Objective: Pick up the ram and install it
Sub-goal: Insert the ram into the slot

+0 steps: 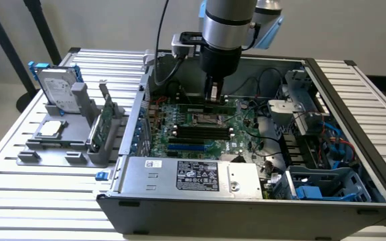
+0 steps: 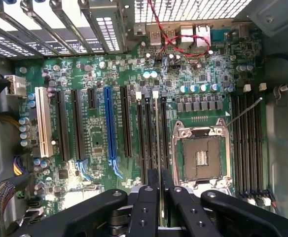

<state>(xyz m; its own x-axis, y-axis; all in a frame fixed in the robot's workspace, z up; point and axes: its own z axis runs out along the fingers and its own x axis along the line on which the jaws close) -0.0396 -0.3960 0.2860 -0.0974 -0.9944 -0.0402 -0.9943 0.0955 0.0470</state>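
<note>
clearly the pick-up is done: the gripper [image 2: 159, 174] stands low inside the open computer case [image 1: 247, 213], its two black fingers [image 2: 146, 202] drawn almost together and pinching the ram [image 2: 157, 133]. the wrist view shows the ram edge-on, a thin pale strip running out from between the tips. it lies along the bank of memory slots [image 2: 143, 133], between the empty cpu socket [image 2: 201, 158] and the long blue expansion slot [image 2: 109, 128] of the motherboard [image 2: 94, 74]. it runs parallel to these slots and seems to sit right over one of the middle ones.

in the exterior view the arm comes straight down over the half of the board nearest the case's far wall. outside the case, by its wall on the exterior view's left, a grey holder [image 1: 66, 153] carries a hard drive [image 1: 59, 88] and a wider green card [image 1: 106, 123].

so carrying and lining up look finished; the seating is what remains unproven. whether the ram's lower edge has entered the slot or hangs just above it cannot be told, nor whether the end latches have closed.
</note>
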